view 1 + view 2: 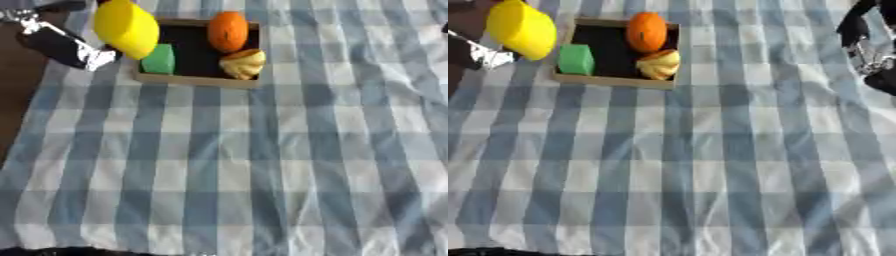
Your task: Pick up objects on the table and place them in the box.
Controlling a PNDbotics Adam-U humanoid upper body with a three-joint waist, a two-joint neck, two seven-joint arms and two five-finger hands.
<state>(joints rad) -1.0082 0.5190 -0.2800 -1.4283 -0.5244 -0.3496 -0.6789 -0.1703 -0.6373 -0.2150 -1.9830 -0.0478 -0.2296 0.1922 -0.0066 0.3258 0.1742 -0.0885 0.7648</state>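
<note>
light: bright, even, diffuse, no glare | shadows: soft and faint, a dim one along the near wall of the box (197,80) on the checked tablecloth (262,165) | focus: both views soft, check edges smeared | blur: strongest on the yellow object (127,27) and left hand (66,46) | edges: dark strip at bottom

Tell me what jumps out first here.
A big yellow object, held up by the left hand, overlaps the box's left edge at top left. Inside the box sit an orange, a green block and a tan pastry-like item; blue-checked cloth fills the rest.
</note>
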